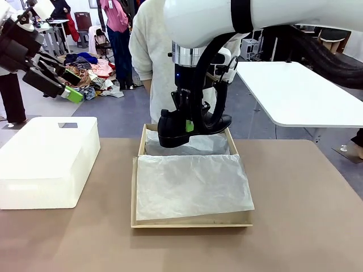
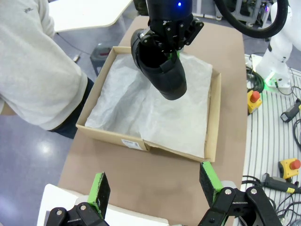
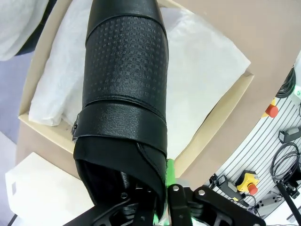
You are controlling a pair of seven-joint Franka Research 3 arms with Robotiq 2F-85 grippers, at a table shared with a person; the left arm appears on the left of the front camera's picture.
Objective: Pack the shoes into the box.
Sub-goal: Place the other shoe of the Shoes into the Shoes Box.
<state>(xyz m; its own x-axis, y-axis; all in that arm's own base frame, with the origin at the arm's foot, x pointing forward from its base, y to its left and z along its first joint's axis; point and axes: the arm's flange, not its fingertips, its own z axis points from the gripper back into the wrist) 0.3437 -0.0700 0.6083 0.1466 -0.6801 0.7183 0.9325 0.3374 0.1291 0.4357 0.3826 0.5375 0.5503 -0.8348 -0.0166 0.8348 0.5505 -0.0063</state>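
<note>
Over the far half of the box (image 1: 193, 225), the right gripper (image 1: 190, 126) is clamped on the top edge of one black shoe (image 1: 170, 135). It holds the shoe clear of the tissue paper (image 1: 193, 187), heel left, toe right. The left gripper (image 2: 154, 181) hangs open above the white bin (image 1: 48, 170) at the left.

Risks:
- The pinch takes only one thin wall of leather, so the shoe may swing or slip out on the way down.
- The toe sits close above the right wall, and a straight descent could snag it on the rim.
- Loose tissue may bunch under the heel.
- A person (image 1: 148, 51) stands just behind the far wall.
</note>
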